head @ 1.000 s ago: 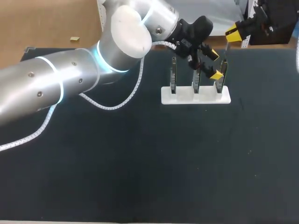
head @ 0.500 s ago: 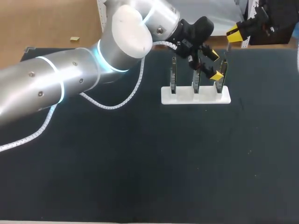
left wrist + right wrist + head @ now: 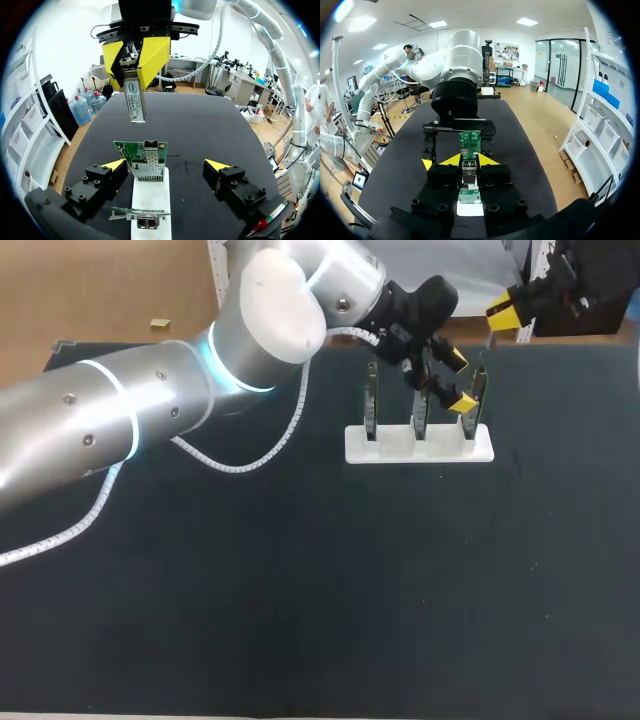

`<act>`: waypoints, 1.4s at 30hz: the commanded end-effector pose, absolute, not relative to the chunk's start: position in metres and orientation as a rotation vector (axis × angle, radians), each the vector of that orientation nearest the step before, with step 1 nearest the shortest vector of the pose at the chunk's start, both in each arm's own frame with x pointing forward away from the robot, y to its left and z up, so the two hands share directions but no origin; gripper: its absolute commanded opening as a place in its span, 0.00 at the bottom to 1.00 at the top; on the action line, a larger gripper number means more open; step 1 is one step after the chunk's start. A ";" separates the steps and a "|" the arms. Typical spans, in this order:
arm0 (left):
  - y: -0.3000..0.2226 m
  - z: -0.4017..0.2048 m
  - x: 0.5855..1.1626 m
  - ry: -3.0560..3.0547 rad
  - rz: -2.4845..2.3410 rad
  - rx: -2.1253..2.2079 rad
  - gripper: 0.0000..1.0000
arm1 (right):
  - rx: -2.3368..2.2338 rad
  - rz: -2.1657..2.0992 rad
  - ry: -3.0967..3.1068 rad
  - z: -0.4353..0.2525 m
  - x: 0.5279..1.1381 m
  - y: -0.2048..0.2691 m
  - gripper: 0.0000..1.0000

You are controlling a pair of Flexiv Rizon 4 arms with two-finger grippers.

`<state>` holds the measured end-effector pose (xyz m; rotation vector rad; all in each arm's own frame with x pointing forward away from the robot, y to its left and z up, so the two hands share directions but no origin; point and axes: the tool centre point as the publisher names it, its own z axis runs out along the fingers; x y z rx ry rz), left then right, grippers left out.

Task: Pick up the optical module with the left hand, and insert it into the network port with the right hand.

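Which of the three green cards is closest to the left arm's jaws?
The end card nearest the right gripper: the open jaws of the left gripper flank it; the other two sit farther back along the stand.

Bright, even light falls from overhead. In the head view the black table [image 3: 300, 590] swallows it and shows hardly any shadow, while the silver left arm [image 3: 120, 420] carries soft white glare along its shell and the white stand [image 3: 420, 448] looks almost washed out. In the left wrist view the right gripper [image 3: 135, 75] is evenly lit, and the table's edges bow toward the rim.
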<state>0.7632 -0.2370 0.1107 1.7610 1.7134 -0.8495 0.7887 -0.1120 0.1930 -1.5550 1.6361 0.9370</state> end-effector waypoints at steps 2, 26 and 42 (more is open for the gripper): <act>-0.239 0.111 0.767 1.720 -0.851 1.769 1.00 | -1.573 0.930 1.632 0.191 0.789 -0.109 0.00; -0.239 0.111 0.767 1.720 -0.851 1.769 1.00 | -1.609 0.953 1.639 0.178 0.783 -0.104 0.00; -0.239 0.111 0.767 1.720 -0.851 1.769 1.00 | -1.612 0.965 1.645 0.170 0.780 -0.104 0.00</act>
